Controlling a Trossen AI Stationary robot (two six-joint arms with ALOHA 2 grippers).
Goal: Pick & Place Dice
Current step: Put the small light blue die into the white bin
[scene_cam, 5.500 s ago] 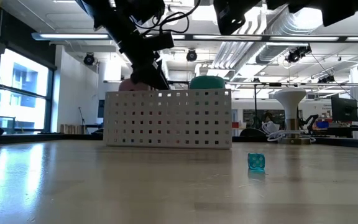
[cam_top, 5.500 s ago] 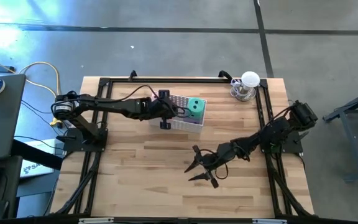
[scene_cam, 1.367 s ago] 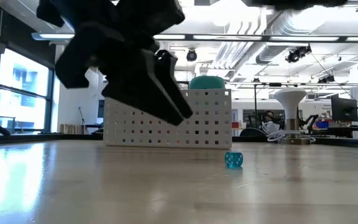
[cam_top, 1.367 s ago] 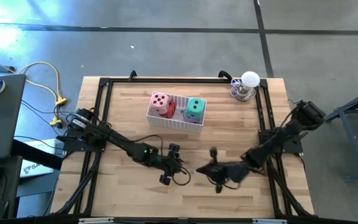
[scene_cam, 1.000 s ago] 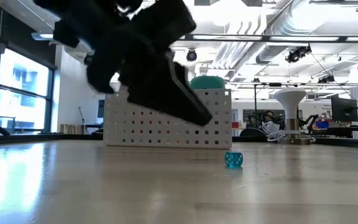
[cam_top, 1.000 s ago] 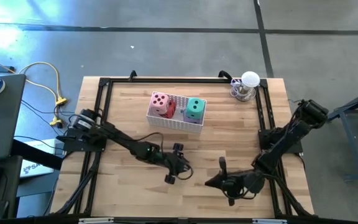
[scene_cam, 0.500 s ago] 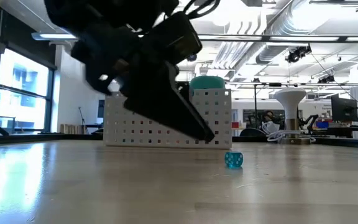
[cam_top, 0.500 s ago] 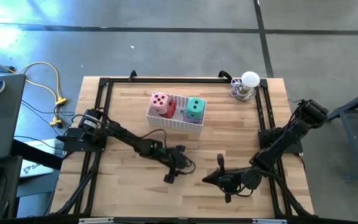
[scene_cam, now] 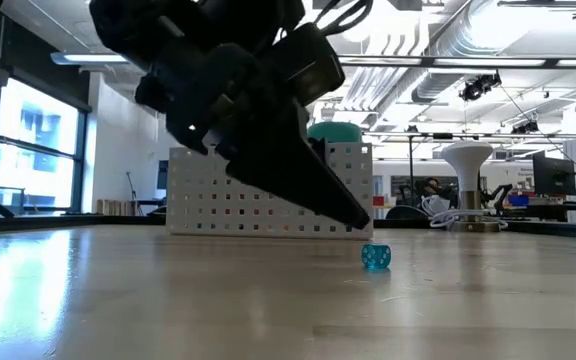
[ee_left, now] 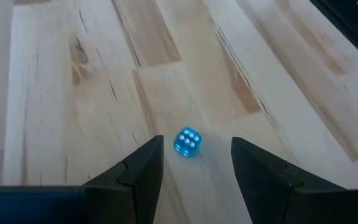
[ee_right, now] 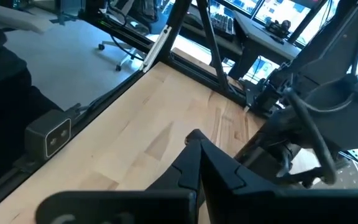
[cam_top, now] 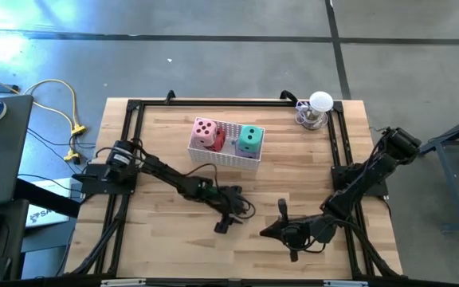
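Blue translucent die (ee_left: 187, 142) lies on the wooden table (cam_top: 158, 239), just ahead of the left gripper (ee_left: 194, 163), whose fingers stand apart and empty on either side of it. Pink die (cam_top: 205, 131), red die (cam_top: 219, 141) and green die (cam_top: 250, 138) sit in the white perforated basket (cam_top: 225, 157). Right gripper (cam_top: 271, 231) rests closed, empty, near the table's front edge

Red die (cam_top: 219, 141) mostly hidden behind pink die (cam_top: 205, 132); purple die partly seen under green die.

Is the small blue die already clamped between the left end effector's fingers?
No. In the left wrist view the small blue die sits on the wooden table, apart from both fingers of the open left end effector.
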